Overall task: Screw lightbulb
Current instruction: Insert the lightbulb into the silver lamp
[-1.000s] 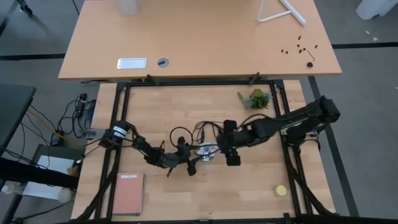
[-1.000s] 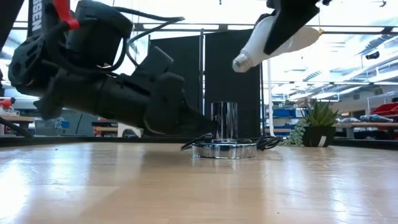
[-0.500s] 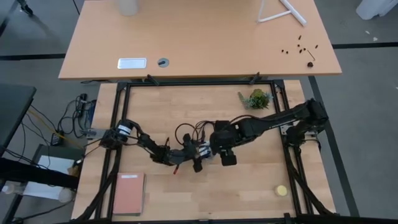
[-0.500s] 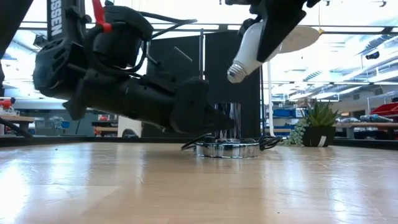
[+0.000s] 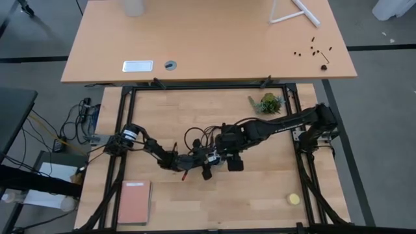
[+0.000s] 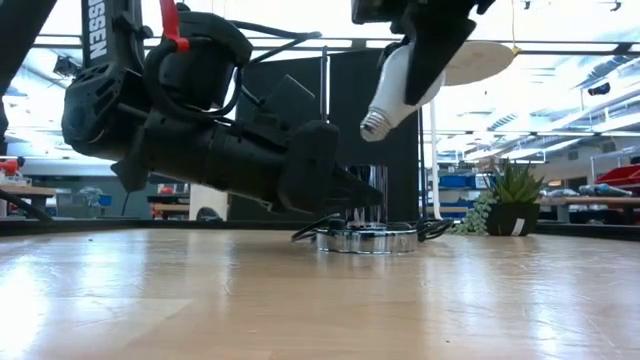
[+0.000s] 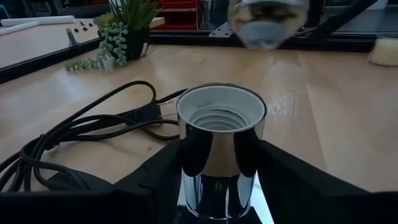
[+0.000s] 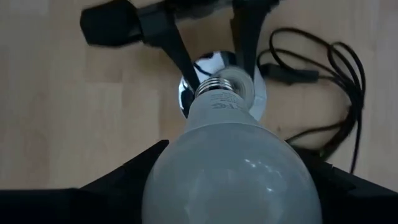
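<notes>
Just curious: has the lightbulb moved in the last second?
Yes. In the low view the lightbulb has swung leftward and tipped more upright, its screw end now nearer above the shiny socket.

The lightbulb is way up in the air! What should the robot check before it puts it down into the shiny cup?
1. Lightbulb held firmly by the right gripper: ok, a finger sits on each side of it.
2. Screw end points down toward the socket: not ok, the bulb hangs tilted.
3. Bulb lined up over the socket: cannot tell; it looks close in the right wrist view, slightly off in the low view.
4. Socket empty and upright: ok, its threads show clean.
5. Left gripper steadies the socket: cannot tell; its fingers flank the socket, contact unclear.
6. Cord out of the way: ok, it lies beside the base.
</notes>
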